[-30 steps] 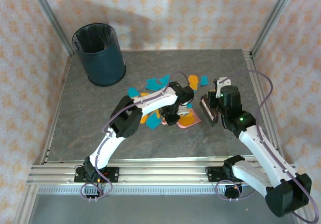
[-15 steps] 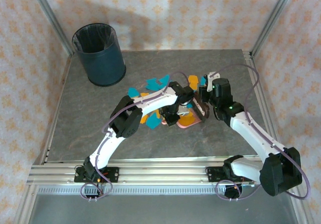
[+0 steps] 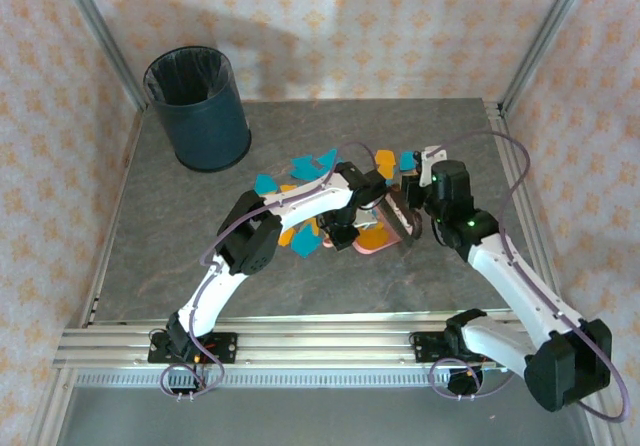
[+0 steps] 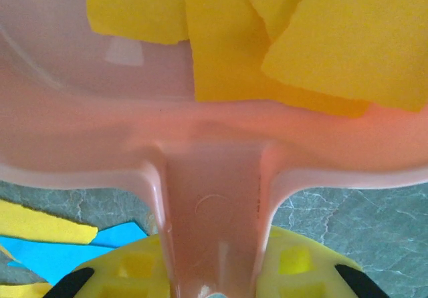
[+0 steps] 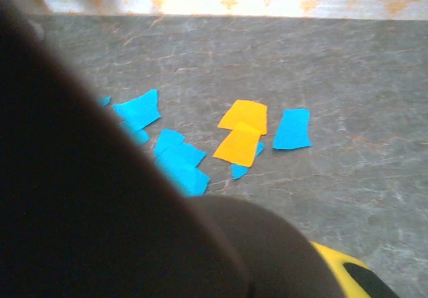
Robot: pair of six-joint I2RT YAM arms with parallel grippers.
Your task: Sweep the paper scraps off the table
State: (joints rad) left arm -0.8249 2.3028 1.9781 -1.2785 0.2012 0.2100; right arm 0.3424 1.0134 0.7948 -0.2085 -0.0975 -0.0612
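1. We find the bench [image 3: 160, 256] open along its left half, from the near rail [image 3: 320, 341] to the bin [image 3: 198, 109].
2. The bin blocks the far left corner.
3. At centre the left arm [image 3: 290, 201] and right arm [image 3: 500, 261] bar passage, the left hand [image 3: 345, 238] gripping the dustpan [image 3: 375, 242], the right hand [image 3: 418, 201] gripping a dark brush [image 3: 402, 216] just beside it.
4. The paper scraps [image 3: 310, 166] crowd the bench just behind them.

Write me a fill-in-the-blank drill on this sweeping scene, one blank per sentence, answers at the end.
The left gripper is shut on the handle of the ____ dustpan.
The right gripper is shut on a dark ____.
The paper scraps lying on the table are orange-yellow or ____.
The round bin stands at the table's far ____ corner.
Answers: pink; brush; blue; left.
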